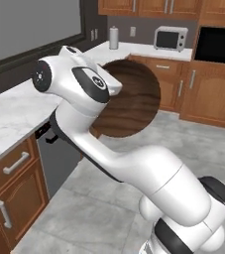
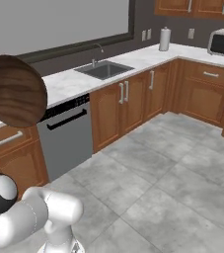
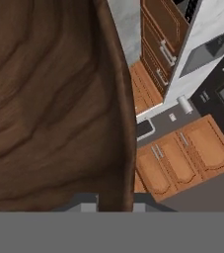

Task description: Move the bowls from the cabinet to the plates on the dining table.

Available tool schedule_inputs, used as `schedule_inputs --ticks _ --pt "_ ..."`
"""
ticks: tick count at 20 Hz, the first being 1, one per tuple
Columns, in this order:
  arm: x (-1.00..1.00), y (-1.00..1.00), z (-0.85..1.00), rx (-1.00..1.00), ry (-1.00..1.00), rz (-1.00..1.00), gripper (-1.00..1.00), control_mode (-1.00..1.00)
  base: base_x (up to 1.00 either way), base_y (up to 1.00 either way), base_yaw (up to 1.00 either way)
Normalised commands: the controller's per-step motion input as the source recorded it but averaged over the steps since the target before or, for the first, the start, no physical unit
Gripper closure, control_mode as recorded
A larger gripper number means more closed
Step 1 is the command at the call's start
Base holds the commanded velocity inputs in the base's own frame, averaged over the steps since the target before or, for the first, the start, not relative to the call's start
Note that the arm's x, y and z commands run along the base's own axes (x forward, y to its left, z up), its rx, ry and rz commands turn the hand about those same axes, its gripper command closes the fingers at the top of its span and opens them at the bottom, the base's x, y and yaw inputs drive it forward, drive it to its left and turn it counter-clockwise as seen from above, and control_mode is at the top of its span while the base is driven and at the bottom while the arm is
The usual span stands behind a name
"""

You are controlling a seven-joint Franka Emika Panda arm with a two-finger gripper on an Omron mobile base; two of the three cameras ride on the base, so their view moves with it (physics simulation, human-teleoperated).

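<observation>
Up close, the hand view has the dark brown wood-grain bowl [image 3: 49, 99] pressed against the camera, its grain running in curved bands and its rim curving down the middle of the picture to the 2 finger tips at the bottom. The fingers [image 3: 114, 206] are clenched on that rim, with a clear gap between them, so the bowl hangs from the hand rather than resting on anything. Whether anything lies inside the bowl cannot be told, since its broad face is turned toward the cameras.

In the left base view the bowl [image 1: 134, 99] stands on edge, tilted, partly behind the white arm's wrist, in the air beside the marble desk [image 1: 15, 114] and above the grey tiled floor [image 1: 99, 208]. In the right base view the same bowl [image 2: 15, 91] hangs at the left edge, in front of the desk edge and above a drawer.

Just past it, under the desk, sits a dishwasher [image 2: 66, 136] with a dark bar handle. Farther along the desk is a sink [image 2: 103, 69] with a tap. At the far end stand a paper towel roll [image 2: 165, 38] and a microwave [image 1: 170, 38], with brown wall cabinets [image 1: 148, 7] above them.
</observation>
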Motion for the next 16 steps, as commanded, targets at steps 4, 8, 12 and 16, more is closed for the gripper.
schedule_inputs --ticks 4,8,12,16 --pt "0.0 0.0 0.0 0.0 0.0 0.0 1.0 1.0 -0.01 -0.37 -0.15" --pt "0.0 0.0 0.0 0.0 0.0 0.0 1.0 1.0 0.0 -0.24 -0.19" --pt "0.0 0.0 0.0 0.0 0.0 0.0 1.0 1.0 0.0 -0.09 -0.23" --pt "0.0 0.0 0.0 0.0 0.0 0.0 1.0 1.0 0.0 0.0 -0.25"
